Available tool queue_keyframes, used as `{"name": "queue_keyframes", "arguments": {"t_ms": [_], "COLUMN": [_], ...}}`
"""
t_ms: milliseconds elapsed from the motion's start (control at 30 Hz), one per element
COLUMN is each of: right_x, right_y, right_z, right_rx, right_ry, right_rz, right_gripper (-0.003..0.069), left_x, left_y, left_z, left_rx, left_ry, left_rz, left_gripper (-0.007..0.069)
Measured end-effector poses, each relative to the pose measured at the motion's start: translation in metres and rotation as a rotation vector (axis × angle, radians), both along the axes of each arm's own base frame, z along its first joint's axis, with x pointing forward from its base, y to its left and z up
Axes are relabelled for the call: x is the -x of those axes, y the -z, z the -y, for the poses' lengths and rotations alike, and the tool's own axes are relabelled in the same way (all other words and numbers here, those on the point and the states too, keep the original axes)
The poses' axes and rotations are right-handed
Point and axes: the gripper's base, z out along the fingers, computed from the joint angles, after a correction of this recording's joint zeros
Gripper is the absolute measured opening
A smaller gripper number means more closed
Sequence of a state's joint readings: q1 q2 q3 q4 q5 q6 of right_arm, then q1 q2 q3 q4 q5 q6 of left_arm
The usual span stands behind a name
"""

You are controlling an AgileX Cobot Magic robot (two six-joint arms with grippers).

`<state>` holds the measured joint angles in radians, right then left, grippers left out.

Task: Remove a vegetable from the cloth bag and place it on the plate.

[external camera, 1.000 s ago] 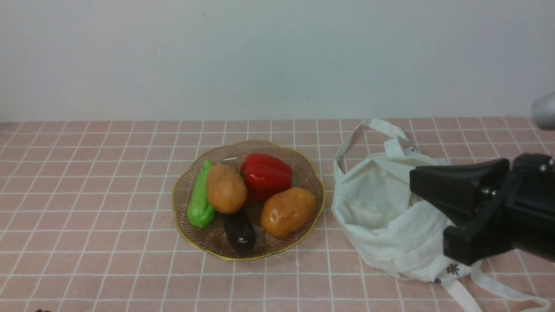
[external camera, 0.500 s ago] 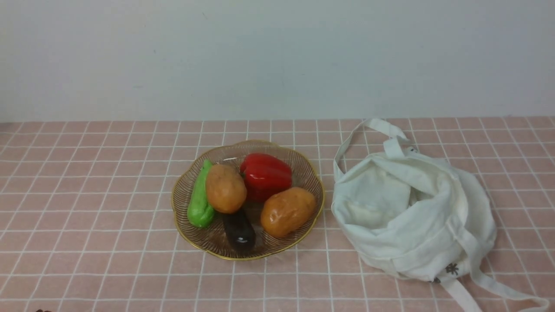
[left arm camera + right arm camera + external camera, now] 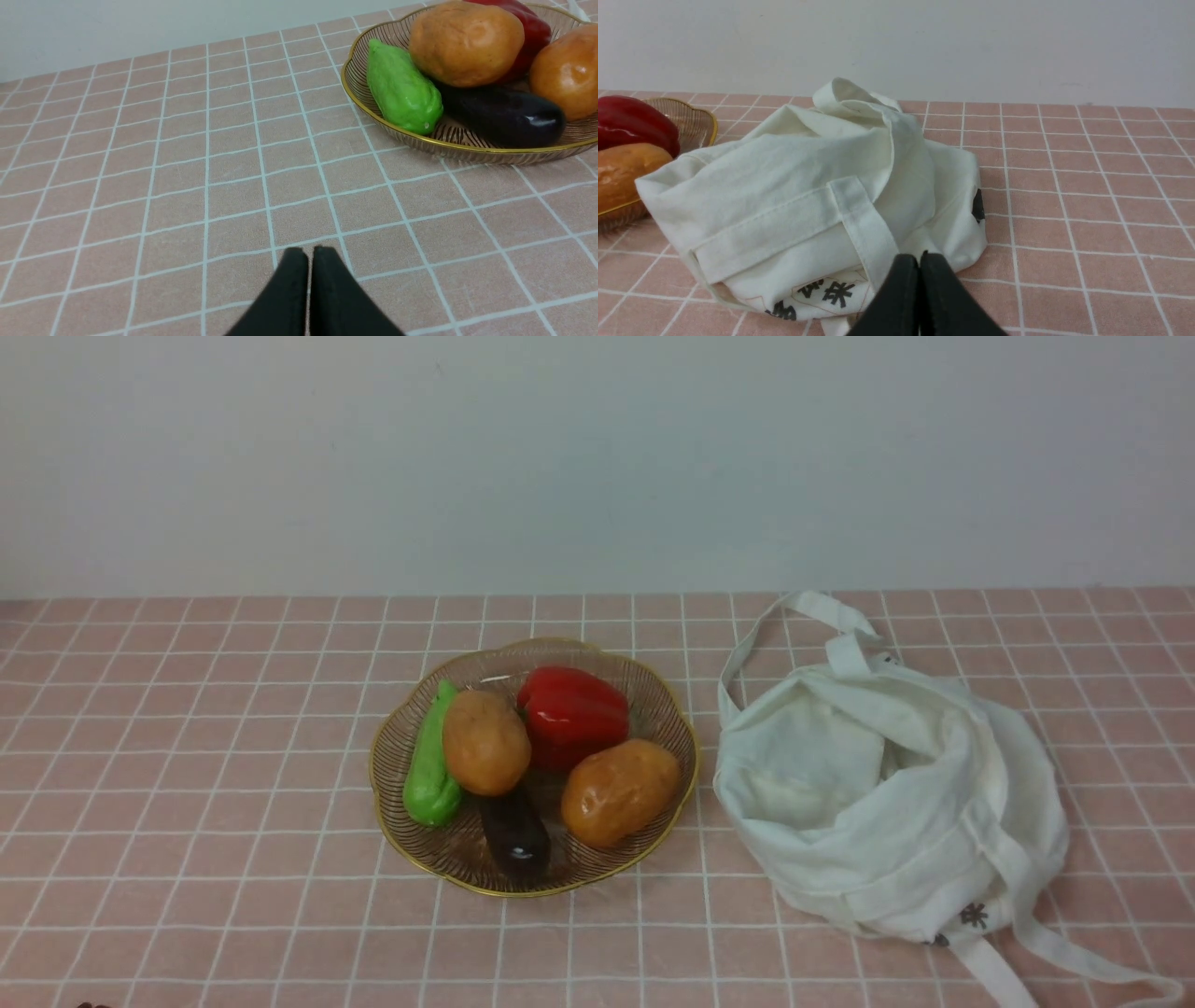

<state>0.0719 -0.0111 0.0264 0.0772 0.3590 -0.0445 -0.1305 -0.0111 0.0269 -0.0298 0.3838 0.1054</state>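
Looks done from here: potato (image 3: pixel 486 743) is on the plate (image 3: pixel 394 826), left of frame centre in the front view, leaning over the green veg (image 3: pixel 432 761) and the eggplant (image 3: pixel 515 831), with the red pepper (image 3: pixel 574 716) beside it. Bag (image 3: pixel 896 803) is slumped at the right of the frame, mouth gaping; can't see its bottom, so can't say what's inside.

Step in hand, I judge, is just parking. To do it well I keep both arms back, hold them steady and leave the pile alone. Potato sits high on the others, so a nudge to the rim could roll it. If I do move, I go up first and stay wide of the straps, they'd snag easily.

Pose: both arms pulled back to the near side. Right gripper (image 3: pixel 921 261) closed, nothing in it, pointing forward near the bag. Left gripper (image 3: pixel 310 254) also closed on nothing, over bare cloth.
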Motion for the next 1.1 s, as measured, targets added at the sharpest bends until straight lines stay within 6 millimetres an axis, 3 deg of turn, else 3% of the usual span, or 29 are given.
{"name": "queue_keyframes", "arguments": {"t_ms": [1100], "right_x": [-0.0001], "right_y": [-0.0002], "right_z": [0.0014], "right_rx": [0.008], "right_ry": [0.023], "right_rz": [0.000], "right_gripper": [-0.0015], "left_x": [0.0000], "left_y": [0.0000], "left_z": [0.0000], "left_rx": [0.000], "left_ry": [0.000], "left_rz": [0.000], "left_gripper": [-0.0005]}}
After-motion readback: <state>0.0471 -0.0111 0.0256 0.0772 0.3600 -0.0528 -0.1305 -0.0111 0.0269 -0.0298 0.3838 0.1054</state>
